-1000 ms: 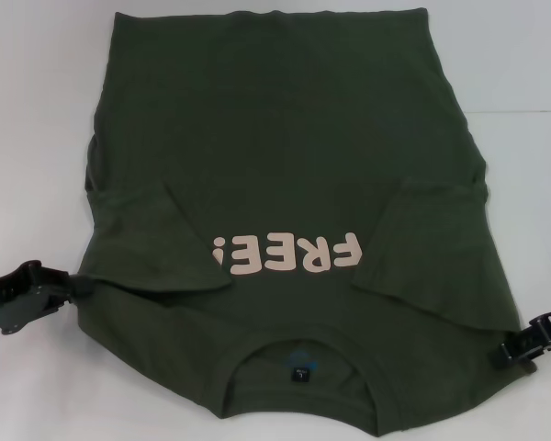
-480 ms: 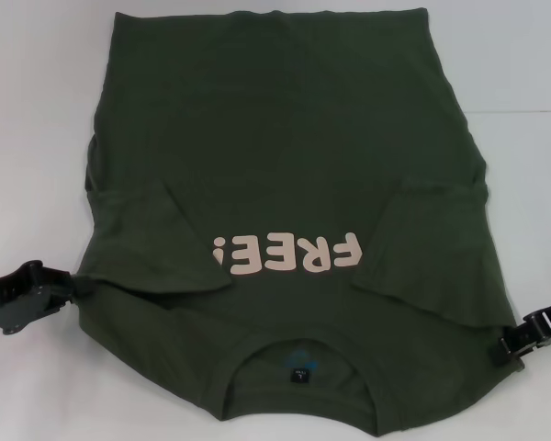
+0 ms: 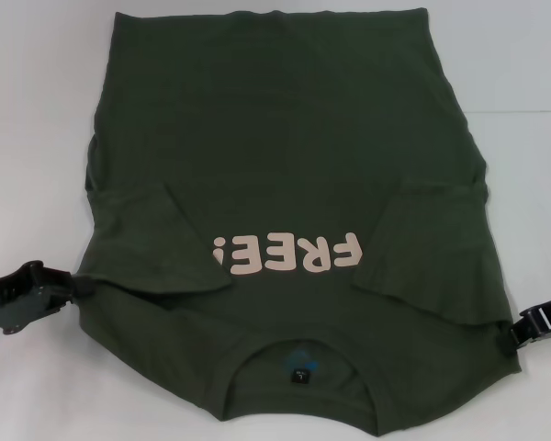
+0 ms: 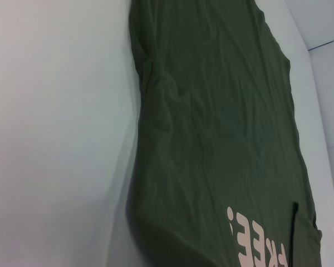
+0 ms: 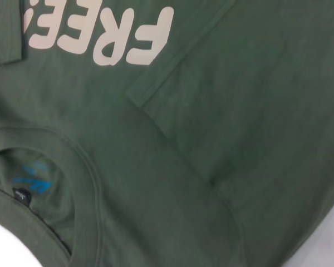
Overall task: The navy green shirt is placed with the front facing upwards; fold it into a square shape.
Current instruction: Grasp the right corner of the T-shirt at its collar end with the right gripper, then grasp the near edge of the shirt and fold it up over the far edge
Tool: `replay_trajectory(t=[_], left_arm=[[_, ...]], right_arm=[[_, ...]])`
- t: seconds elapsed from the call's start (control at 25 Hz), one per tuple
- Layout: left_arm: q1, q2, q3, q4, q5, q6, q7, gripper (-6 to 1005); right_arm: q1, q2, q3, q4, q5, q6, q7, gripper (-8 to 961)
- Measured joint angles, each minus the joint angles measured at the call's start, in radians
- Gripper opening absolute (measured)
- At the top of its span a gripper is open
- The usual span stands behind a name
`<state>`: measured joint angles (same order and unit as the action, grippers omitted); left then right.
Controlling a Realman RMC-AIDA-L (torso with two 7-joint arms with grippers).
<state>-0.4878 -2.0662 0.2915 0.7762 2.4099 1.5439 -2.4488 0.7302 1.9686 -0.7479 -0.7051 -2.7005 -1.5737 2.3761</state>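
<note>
The navy green shirt (image 3: 285,156) lies front up on the white table, its collar (image 3: 298,354) nearest me and the pink "FREE!" lettering (image 3: 289,255) upside down. Both sleeves are folded inward: one (image 3: 165,243) on the left, one (image 3: 432,248) on the right. My left gripper (image 3: 73,287) touches the shirt's left shoulder edge. My right gripper (image 3: 517,335) is at the right shoulder edge. The left wrist view runs along the shirt's side (image 4: 211,139). The right wrist view shows the lettering (image 5: 100,33), the folded sleeve (image 5: 211,111) and the neck label (image 5: 23,196).
The white table (image 3: 28,138) shows on both sides of the shirt and beyond its hem. A seam in the table surface (image 3: 523,108) runs at the right.
My right gripper has drifted outward to the right and a little farther from me, and the shirt's near right corner has drawn in slightly. The left gripper has hardly moved.
</note>
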Motion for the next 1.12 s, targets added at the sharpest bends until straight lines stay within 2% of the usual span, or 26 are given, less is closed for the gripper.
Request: replay_trajectory(t=[0.2, 0.4, 0.8, 0.92, 1.12], left_arm=[[0.000, 0.000, 0.000, 0.000, 0.000, -0.001, 0.001, 54], [0.002, 0.000, 0.000, 0.003, 0.000, 0.009, 0.008, 55], [0.042, 0.020, 0.008, 0.072, 0.025, 0.227, 0.074, 55], [0.056, 0.022, 0.011, 0.095, 0.059, 0.292, 0.091, 54], [0.066, 0.024, 0.012, 0.102, 0.142, 0.347, 0.112, 54]], right_arm=[[0.000, 0.005, 0.001, 0.004, 0.001, 0.009, -0.001, 16], [-0.005, 0.005, 0.003, 0.001, 0.003, 0.005, -0.002, 19], [-0.012, -0.035, 0.026, -0.008, 0.004, -0.132, -0.058, 26], [-0.021, -0.036, 0.022, -0.008, 0.000, -0.184, -0.091, 29], [-0.037, -0.026, 0.020, -0.008, 0.002, -0.231, -0.118, 32]])
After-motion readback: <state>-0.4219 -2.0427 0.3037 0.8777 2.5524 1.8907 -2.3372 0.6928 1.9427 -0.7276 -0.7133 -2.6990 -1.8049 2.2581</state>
